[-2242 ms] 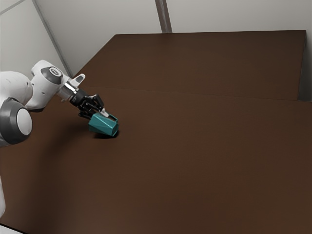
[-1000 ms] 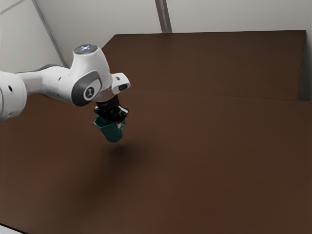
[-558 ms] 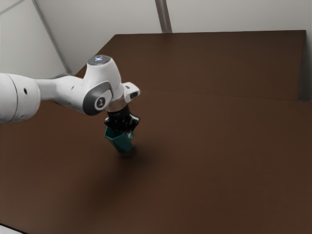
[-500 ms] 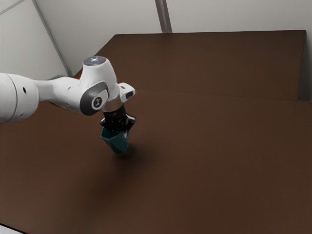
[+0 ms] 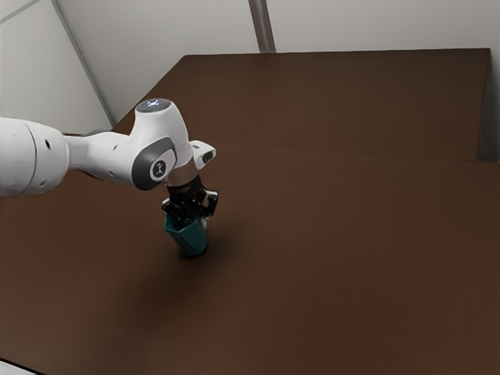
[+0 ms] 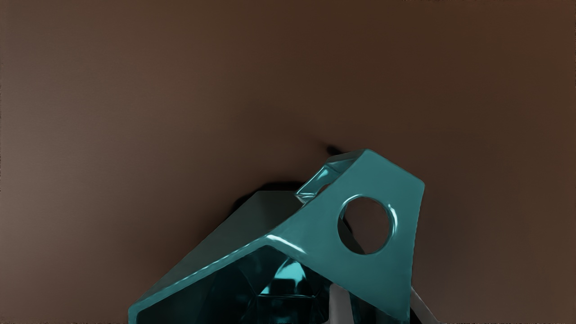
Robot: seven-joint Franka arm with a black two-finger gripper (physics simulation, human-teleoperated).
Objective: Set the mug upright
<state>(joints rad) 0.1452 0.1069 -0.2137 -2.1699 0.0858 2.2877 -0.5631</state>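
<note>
At the exterior view's far left stands a pale wall (image 5: 47, 78), with a grey strip running down its corner. The white arm (image 5: 101, 155) with dark grey joint bands comes in from the exterior view's left, over the bench (image 5: 351, 250), and bends downward at its wrist. Below that wrist, left of the bench's middle, is the teal faceted mug (image 5: 188, 239), mouth upward but tilted, its rim leaning toward the exterior view's left and its base toward the right. A dark shadow lies close under the base; whether the base touches the bench I cannot tell. The black gripper (image 5: 197, 221) points down at the mug's rim and grasps the mug by its handle side: in the wrist view one grey finger (image 6: 340, 305) reaches inside the mouth, the other is outside, under the handle (image 6: 382, 175), with the mug's side between them. The handle has a flat top with a round hole, and the mug's inside is dark and glossy. Farther right, the brown bench stretches toward the far side, a faint seam crossing it, and behind it a grey post (image 5: 263, 27) runs up the pale back wall (image 5: 383, 23).
</note>
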